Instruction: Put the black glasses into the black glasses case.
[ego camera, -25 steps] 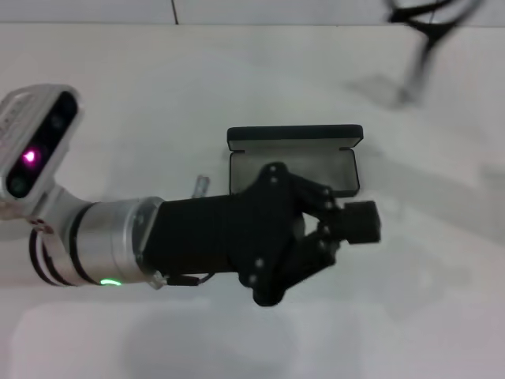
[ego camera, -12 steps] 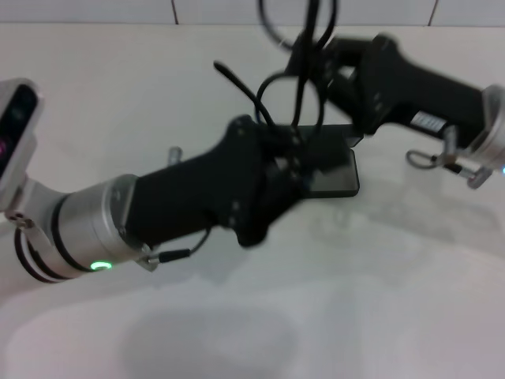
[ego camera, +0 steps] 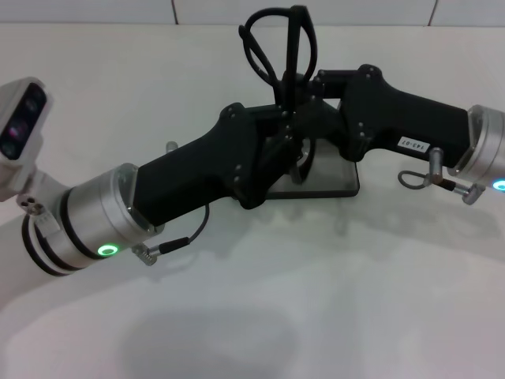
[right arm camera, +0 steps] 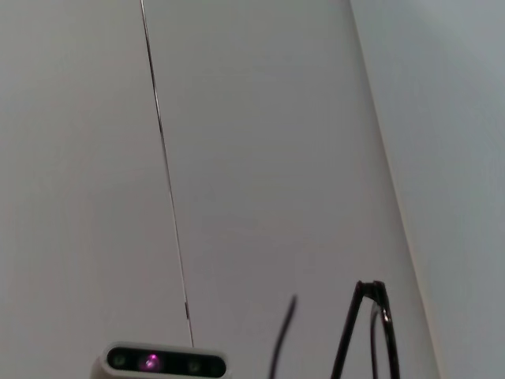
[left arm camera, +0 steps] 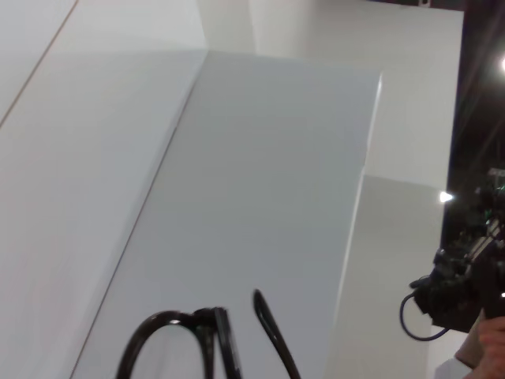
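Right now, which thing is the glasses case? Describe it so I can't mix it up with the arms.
Start at the middle of the white table, where the left hand and right hand meet under the raised black glasses. Lying flat on the table beneath them is the black glasses case. Unlike the chunky jointed hands, it is a low slab with rounded corners, mostly hidden.

Left arm: matte black angular gripper housing dotted with small screws, joined to ribbed silver cylindrical wrist carrying a lit green ring light; thin black looped cable with metal plug below; white wrist camera module with dark lens strip.

Right arm: matching matte black gripper housing, small white label with dark digits, silver wrist collar, blue-green indicator at edge, thin wire loop on metal connector.
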`<state>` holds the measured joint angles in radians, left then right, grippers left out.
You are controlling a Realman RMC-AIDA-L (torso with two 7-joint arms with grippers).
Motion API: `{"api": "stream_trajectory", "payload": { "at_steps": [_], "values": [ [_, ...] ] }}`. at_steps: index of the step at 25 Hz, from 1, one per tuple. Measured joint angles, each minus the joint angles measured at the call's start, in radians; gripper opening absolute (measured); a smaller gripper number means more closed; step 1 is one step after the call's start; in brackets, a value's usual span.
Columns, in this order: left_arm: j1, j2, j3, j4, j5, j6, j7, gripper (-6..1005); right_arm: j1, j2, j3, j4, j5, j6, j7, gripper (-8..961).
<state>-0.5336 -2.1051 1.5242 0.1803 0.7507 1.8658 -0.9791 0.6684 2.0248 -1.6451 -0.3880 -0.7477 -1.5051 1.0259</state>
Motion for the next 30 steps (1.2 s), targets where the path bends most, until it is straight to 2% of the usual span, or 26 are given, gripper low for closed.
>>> {"api": "stream_trajectory", "payload": {
  "at_steps": [4,11,14,17,21,24,26,30],
  "values": [
    [0.0,0.002,0.0,-0.001,0.002,-0.049,-0.034,34,0.005,0.0,-0.006,0.0,-0.017,0.01,0.013,95],
    [0.0,0.004,0.002,-0.002,0.014,-0.057,-0.041,34,0.006,-0.002,-0.007,-0.003,-0.035,0.02,0.023,95],
    [0.005,0.006,0.002,0.003,0.021,-0.035,-0.039,34,0.005,-0.005,-0.007,-0.008,-0.044,0.038,0.023,94],
    [0.014,0.017,0.002,0.008,0.045,0.016,-0.031,35,0.002,-0.013,0.0,-0.034,-0.123,0.081,0.028,94],
    [0.032,0.057,0.002,0.01,0.082,0.101,-0.009,35,0.007,-0.038,0.003,-0.156,-0.353,0.182,0.144,94],
    [0.063,0.082,-0.002,0.011,0.085,0.148,0.01,35,0.008,-0.059,0.011,-0.356,-0.644,0.264,0.362,94],
    [0.086,0.091,-0.009,0.011,0.077,0.156,0.018,35,0.008,-0.058,0.034,-0.462,-0.809,0.282,0.47,94],
    [0.131,0.093,-0.032,0.011,0.07,0.158,0.033,35,0.042,-0.027,0.116,-0.668,-1.164,0.232,0.7,95]
  ]
}}
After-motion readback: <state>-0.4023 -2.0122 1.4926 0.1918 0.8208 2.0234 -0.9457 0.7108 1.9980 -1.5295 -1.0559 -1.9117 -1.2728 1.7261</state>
